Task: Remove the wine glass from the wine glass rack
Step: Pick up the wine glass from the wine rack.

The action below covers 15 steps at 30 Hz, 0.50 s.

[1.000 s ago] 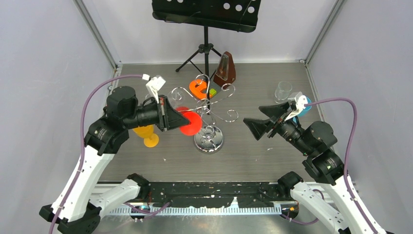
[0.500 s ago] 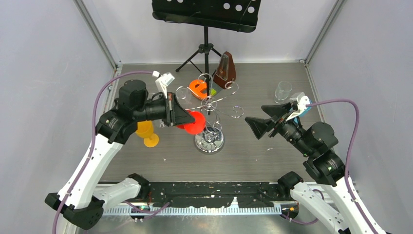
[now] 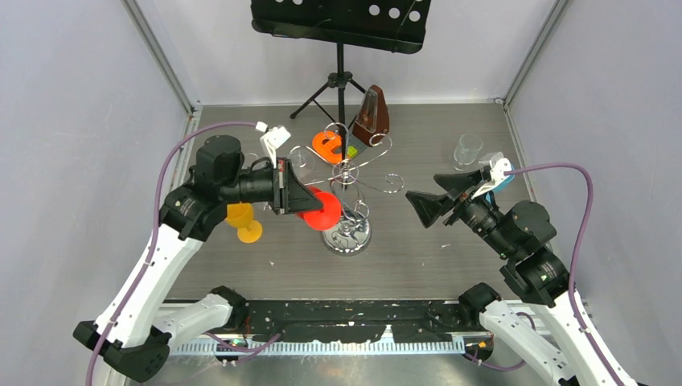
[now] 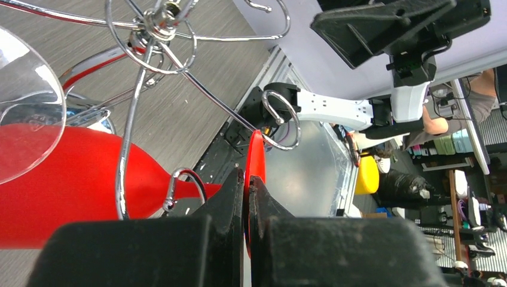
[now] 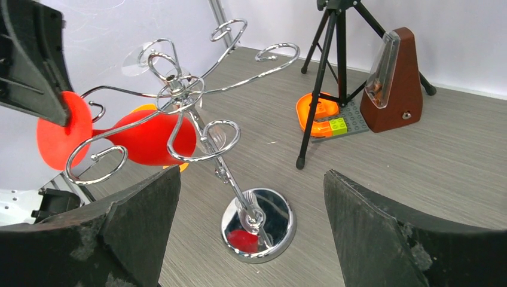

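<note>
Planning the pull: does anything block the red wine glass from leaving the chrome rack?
Yes. One curled arm of the chrome wire rack loops around the red wine glass's stem, beside the foot held by the left gripper.

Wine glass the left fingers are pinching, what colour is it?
Bright red all over; the red wine glass shows best in the right wrist view.

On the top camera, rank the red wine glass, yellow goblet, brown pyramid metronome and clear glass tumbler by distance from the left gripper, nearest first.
1. Red wine glass, its foot clamped in the left gripper.
2. Yellow goblet, standing just left of it.
3. Brown pyramid metronome, back centre.
4. Clear glass tumbler, back right.
</note>
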{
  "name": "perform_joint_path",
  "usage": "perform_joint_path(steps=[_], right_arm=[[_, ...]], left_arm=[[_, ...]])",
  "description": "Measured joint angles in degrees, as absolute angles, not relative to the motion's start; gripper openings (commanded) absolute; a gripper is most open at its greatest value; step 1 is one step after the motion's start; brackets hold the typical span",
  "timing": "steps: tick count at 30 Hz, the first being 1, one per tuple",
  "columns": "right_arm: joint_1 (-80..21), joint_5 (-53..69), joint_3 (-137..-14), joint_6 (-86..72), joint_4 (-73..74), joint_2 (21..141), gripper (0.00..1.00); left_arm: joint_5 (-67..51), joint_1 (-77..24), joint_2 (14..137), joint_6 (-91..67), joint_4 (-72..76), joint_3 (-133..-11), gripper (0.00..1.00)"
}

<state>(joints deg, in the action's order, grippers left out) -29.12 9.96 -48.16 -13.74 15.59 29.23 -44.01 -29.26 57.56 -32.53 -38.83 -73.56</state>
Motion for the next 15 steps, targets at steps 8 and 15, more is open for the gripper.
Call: perform_joint_path(steps=[8,15], right_arm=[[-29.12,7.55,-48.6,-17.63,19.22,29.78,0.95],[-29.12,11.86,-48.16,-19.92,20.25,28.45,0.95]], left_arm=[[-46.13,-29.26,52.88,-31.05,-39.09,-72.03,0.0],[-47.2,-29.26,46.89,-30.74,-39.31,-67.31,0.0]])
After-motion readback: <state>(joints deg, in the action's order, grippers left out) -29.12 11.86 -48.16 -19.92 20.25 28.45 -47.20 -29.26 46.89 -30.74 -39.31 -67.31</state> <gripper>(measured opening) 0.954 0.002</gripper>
